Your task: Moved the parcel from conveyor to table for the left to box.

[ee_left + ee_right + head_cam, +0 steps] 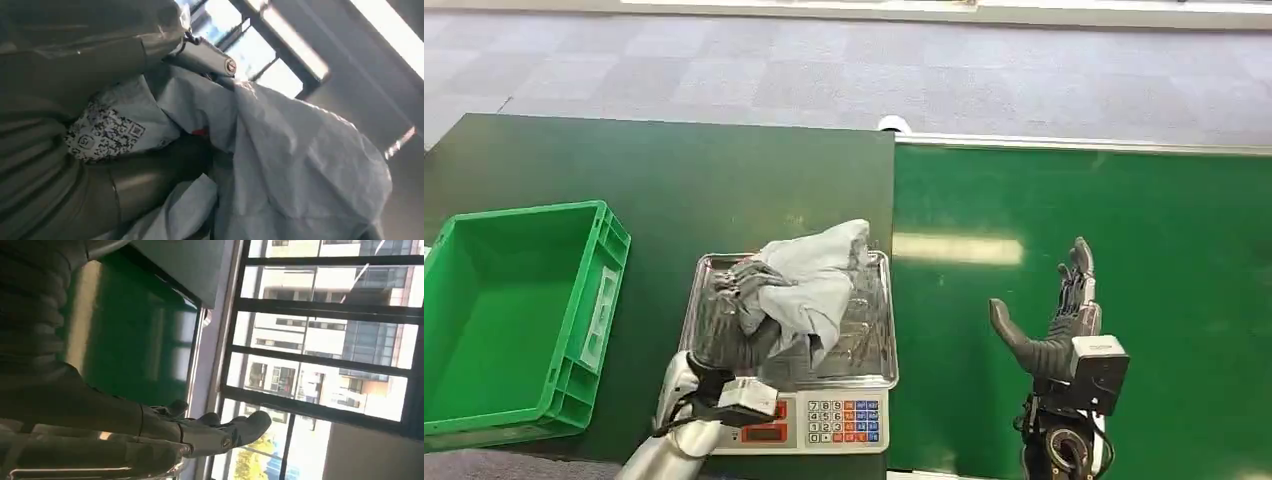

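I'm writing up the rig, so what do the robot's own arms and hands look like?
Both arms are silver metal with black cables at the wrists. The left hand and right hand have dark grey fingers and a thick grey thumb. Each wrist carries a boxy pale grey camera module.

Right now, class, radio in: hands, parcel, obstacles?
Left hand grips grey parcel over scale tray. Right hand open above conveyor. Green crate unobstructed.

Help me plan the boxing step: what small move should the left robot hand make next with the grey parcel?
Probably lift it: the left robot hand already grips the grey parcel over the scale tray, and the green box sits open to its left.
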